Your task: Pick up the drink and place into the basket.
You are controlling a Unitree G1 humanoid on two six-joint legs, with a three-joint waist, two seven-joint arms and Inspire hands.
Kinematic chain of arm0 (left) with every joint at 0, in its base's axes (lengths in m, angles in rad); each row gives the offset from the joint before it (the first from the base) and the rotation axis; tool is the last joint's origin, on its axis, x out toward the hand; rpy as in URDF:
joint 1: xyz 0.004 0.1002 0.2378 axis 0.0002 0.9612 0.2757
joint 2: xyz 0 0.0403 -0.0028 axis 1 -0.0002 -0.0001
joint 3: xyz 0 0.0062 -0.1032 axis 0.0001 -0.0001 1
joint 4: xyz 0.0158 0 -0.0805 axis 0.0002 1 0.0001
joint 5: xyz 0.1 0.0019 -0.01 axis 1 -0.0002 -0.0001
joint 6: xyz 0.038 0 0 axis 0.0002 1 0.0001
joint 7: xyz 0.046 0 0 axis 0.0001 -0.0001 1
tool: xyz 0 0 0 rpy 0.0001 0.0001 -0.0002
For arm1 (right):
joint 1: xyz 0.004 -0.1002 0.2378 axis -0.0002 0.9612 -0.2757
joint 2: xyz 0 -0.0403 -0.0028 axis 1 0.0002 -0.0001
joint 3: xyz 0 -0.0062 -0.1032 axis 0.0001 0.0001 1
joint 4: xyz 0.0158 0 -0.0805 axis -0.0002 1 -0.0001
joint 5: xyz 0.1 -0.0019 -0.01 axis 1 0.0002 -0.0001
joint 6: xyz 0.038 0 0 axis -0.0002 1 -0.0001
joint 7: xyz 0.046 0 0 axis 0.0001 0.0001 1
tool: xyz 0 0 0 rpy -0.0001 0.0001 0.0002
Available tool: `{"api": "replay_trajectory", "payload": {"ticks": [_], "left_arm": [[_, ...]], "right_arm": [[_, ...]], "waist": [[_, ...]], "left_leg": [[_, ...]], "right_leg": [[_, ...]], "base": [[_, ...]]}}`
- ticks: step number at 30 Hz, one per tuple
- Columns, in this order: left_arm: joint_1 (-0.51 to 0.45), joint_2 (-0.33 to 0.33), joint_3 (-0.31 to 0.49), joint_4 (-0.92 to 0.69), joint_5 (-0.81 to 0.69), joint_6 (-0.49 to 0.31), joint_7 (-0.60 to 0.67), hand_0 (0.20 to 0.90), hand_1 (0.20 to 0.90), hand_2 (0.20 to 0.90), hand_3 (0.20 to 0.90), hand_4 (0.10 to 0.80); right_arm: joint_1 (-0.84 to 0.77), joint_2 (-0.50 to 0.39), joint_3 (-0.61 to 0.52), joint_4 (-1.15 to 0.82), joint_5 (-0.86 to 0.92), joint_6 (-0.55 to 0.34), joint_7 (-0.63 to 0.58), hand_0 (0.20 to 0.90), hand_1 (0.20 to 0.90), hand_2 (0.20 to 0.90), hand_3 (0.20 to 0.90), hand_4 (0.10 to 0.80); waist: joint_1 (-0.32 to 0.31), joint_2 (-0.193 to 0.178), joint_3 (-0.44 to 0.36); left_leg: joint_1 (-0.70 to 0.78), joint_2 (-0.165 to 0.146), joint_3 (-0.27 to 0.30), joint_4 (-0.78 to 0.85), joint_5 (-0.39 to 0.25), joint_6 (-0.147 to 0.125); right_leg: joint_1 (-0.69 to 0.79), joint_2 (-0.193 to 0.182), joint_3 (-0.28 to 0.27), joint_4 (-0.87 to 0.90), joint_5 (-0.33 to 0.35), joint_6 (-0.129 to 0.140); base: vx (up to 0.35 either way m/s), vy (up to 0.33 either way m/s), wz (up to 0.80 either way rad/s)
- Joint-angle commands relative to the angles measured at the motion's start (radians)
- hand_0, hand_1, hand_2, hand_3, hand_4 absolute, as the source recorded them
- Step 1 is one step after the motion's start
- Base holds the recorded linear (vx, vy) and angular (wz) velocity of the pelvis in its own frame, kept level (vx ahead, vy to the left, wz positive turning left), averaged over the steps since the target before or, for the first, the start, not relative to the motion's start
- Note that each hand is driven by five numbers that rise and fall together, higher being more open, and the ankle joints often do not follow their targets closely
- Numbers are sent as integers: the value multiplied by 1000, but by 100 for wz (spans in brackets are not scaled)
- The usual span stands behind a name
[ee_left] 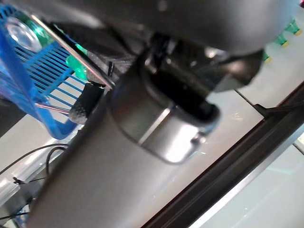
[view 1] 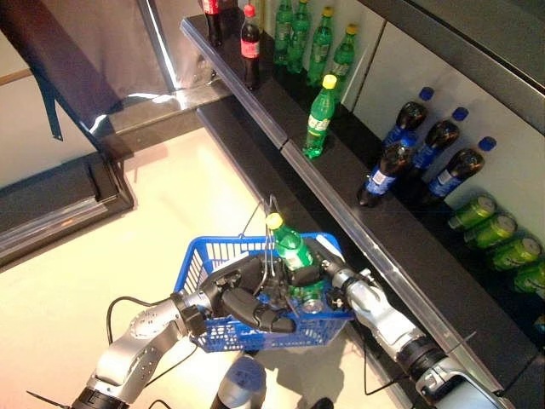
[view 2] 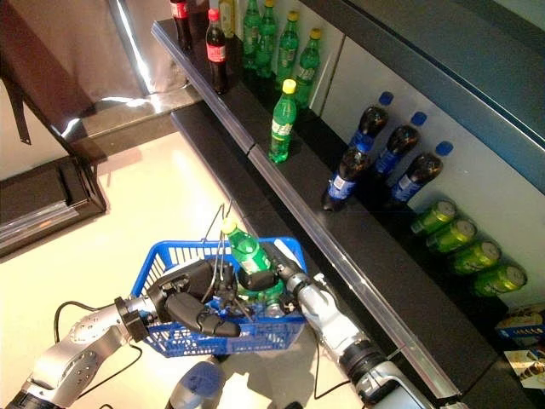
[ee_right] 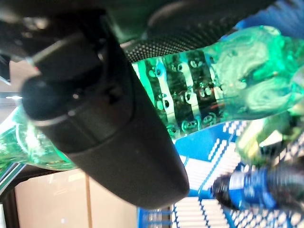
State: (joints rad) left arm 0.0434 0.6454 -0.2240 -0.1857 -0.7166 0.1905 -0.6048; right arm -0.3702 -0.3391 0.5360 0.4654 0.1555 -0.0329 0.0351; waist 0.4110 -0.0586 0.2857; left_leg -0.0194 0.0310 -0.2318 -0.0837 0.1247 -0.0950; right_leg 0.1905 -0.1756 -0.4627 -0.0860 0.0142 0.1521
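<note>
A green drink bottle (view 1: 289,245) with a yellow cap stands tilted inside the blue basket (view 1: 204,260). My right hand (view 1: 318,260) is curled round its body; the right wrist view shows the bottle (ee_right: 223,85) pressed against the dark thumb (ee_right: 104,128). My left hand (view 1: 243,298) grips the basket's wire handles (view 1: 271,256) over the basket's near side. A blue-labelled bottle (ee_right: 251,190) and a green can lie on the basket's floor.
A dark shelf (view 1: 341,183) runs along the right with green bottles (view 1: 321,115), dark cola bottles (view 1: 387,166), red-capped bottles (view 1: 249,51) and green cans (view 1: 502,239). Pale floor (view 1: 170,196) lies to the left, with a dark shelf unit beyond.
</note>
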Motion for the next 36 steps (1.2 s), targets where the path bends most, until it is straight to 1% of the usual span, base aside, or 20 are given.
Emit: {"api": "replay_trajectory", "payload": {"ticks": [1,12,20,26,32,34,35,36], "left_arm": [[-274,-153,-6,-410,-308,-250,-202,300,300,300,200,100],[-293,-140,-10,-425,-315,-257,-203,300,300,300,200,100],[-302,-133,-11,-436,-317,-260,-196,300,300,300,200,100],[-310,-130,-15,-442,-319,-255,-195,300,300,300,200,100],[-312,-137,-14,-443,-315,-253,-200,300,300,300,200,100],[-306,-140,-7,-439,-318,-253,-210,300,300,300,200,100],[-305,-140,-2,-438,-322,-253,-209,300,300,300,200,100],[-305,-140,-2,-438,-322,-253,-209,300,300,300,200,100]], "right_arm": [[-91,46,84,-20,-3,-73,-7,300,300,300,200,100],[-95,49,90,27,-22,-18,34,300,300,300,200,100],[-96,54,102,82,-69,9,67,300,300,300,200,100],[-112,54,111,97,-72,35,76,300,300,300,200,100],[-107,76,87,114,29,37,69,300,300,300,200,100],[-90,86,64,110,117,25,69,300,300,300,200,100],[-76,100,43,115,136,3,56,300,300,300,200,100],[-76,100,43,115,136,3,56,300,300,300,200,100]], "waist": [[1,-7,-248],[-2,-11,-250],[-2,-13,-253],[0,-16,-250],[2,-14,-249],[1,-11,-251],[0,-9,-253],[0,-9,-253]], "left_leg": [[37,21,46,-4,-48,8],[43,22,55,-4,-48,8],[45,23,58,-4,-50,9],[47,24,57,-4,-49,9],[49,22,56,-4,-50,9],[51,23,57,-4,-51,10],[53,23,59,-4,-51,10],[53,23,59,-4,-51,10]], "right_leg": [[-6,-28,28,12,36,-18],[-3,-30,26,11,39,-16],[-2,-29,29,12,36,-18],[0,-25,29,12,36,-20],[2,-24,27,14,37,-20],[2,-25,27,14,36,-20],[2,-26,26,16,38,-19],[2,-26,26,16,38,-19]], "base": [[0,0,0],[0,0,0],[0,0,0],[0,0,0],[0,0,0],[0,0,0],[0,0,0],[0,0,0]]}}
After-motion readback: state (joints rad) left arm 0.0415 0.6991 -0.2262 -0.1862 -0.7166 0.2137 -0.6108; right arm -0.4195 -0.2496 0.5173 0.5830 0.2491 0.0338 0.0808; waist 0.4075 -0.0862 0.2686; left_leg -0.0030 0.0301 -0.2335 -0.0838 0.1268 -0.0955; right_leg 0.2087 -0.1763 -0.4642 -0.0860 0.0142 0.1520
